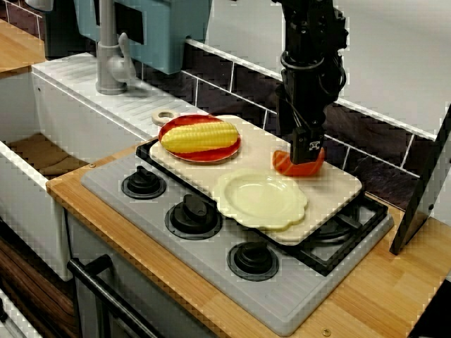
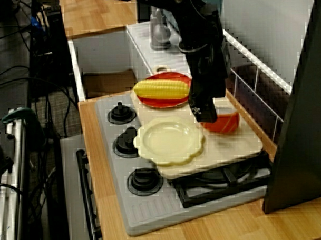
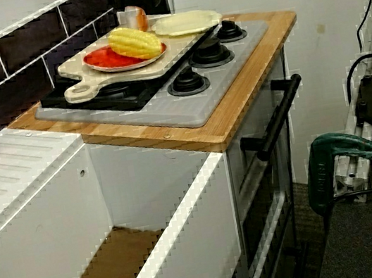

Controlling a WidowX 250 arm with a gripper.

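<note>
My black gripper (image 1: 304, 153) reaches down at the back right of a pale cutting board (image 1: 337, 189) lying across the stove. Its fingertips sit at a small orange-red object (image 1: 299, 166) resting on the board. In the view from the stove's end, one finger (image 2: 204, 111) stands against the left side of that object (image 2: 224, 123). The arm hides the jaws, so their state does not show. A corn cob (image 1: 200, 136) lies on a red plate (image 1: 204, 154) at the board's left. An empty cream scalloped plate (image 1: 261, 199) sits at the board's front.
A grey stove top (image 1: 113, 184) with several black knobs (image 1: 192, 212) lies on a wooden counter (image 1: 366, 303). A white sink (image 3: 156, 258) and grey tap (image 1: 108, 56) lie to the left. A dark slanted panel (image 2: 300, 125) stands at the right. Dark wall tiles (image 1: 366, 134) run behind.
</note>
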